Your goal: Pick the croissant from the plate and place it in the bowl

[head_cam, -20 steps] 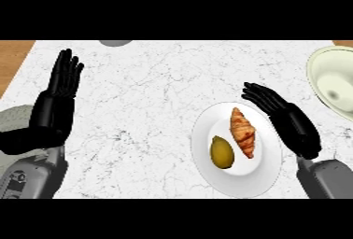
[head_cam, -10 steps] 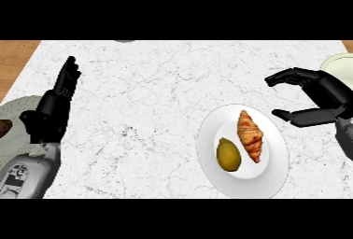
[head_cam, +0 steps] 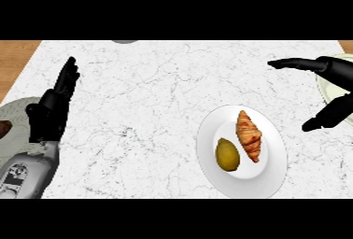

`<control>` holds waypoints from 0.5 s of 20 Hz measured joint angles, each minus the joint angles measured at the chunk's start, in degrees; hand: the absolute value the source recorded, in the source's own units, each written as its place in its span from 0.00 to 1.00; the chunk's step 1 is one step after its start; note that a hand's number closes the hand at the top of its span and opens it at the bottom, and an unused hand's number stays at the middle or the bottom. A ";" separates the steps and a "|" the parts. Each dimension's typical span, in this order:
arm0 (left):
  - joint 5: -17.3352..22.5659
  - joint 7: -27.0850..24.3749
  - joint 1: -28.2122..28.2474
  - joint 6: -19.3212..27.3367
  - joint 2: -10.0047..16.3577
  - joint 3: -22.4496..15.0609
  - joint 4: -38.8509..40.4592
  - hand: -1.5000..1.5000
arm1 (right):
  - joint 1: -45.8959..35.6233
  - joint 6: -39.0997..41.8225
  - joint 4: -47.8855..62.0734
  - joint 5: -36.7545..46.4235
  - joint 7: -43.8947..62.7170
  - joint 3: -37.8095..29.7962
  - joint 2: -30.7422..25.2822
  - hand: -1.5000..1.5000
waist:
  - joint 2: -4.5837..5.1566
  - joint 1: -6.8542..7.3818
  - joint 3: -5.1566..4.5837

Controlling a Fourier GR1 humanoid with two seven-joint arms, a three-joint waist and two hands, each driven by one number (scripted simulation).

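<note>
A golden-brown croissant (head_cam: 249, 135) lies on the right half of a white plate (head_cam: 270, 177), beside a yellow-green pear-like fruit (head_cam: 227, 154). The bowl (head_cam: 325, 86) is pale and shows only as a sliver at the right edge, mostly hidden behind my right hand. My right hand (head_cam: 334, 77) hovers open above and to the right of the plate, fingers spread wide with the thumb pointing down toward the counter, clear of the croissant. My left hand (head_cam: 52, 108) rests open at the far left, fingers up.
A grey round plate (head_cam: 15, 112) with a dark item on it sits at the left edge behind my left forearm. A small grey object (head_cam: 124, 41) peeks in at the counter's far edge. Wooden surface borders the marble counter (head_cam: 151, 88) at both top corners.
My right hand has risen and swung to the right toward the bowl, opening its fingers wider. The whole view has barely shifted, so the plate still appears in about the same spot.
</note>
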 measured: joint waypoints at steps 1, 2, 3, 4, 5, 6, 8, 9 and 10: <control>-0.45 0.28 0.49 0.34 -0.29 -0.40 -0.43 0.50 | -1.02 -0.18 -0.17 2.12 0.17 1.22 -0.23 0.00 | -0.08 -0.05 -0.02; -0.60 0.36 0.59 0.43 -0.57 -0.58 -0.53 0.50 | -2.36 -0.13 -0.39 4.16 0.68 2.55 -0.27 0.00 | -0.12 -0.08 -0.04; -0.66 0.16 0.72 0.59 -0.68 -0.37 -0.43 0.50 | -3.62 0.08 -1.02 6.00 1.38 3.76 -0.44 0.00 | -0.19 -0.23 -0.07; -0.78 0.22 0.83 0.63 -0.73 -0.36 -0.57 0.50 | -4.79 0.28 -1.33 8.02 1.85 5.02 -0.72 0.00 | -0.24 -0.29 -0.09; -0.90 0.32 0.67 0.66 -0.80 -0.32 -0.49 0.50 | -6.22 0.62 -1.69 9.88 2.63 6.37 -0.41 0.00 | -0.26 -0.34 -0.10; -1.26 0.83 0.72 0.91 -0.92 -0.48 -0.97 0.50 | -7.08 0.83 -2.18 11.70 3.52 7.71 0.06 0.00 | -0.34 -0.46 -0.12; -1.56 0.95 0.41 1.01 -1.11 -0.27 -0.46 0.50 | -9.32 1.80 -2.61 14.85 5.50 10.14 1.84 0.00 | -0.37 -0.71 -0.13; -1.79 1.54 0.21 1.20 -1.28 -0.28 -0.73 0.50 | -9.91 2.12 -2.47 16.56 5.72 11.33 2.54 0.00 | -0.39 -0.81 -0.14; -1.76 1.48 0.05 0.92 -1.03 0.13 -0.38 0.50 | -10.49 2.55 -2.62 18.02 6.49 12.48 3.59 0.00 | -0.40 -0.97 -0.13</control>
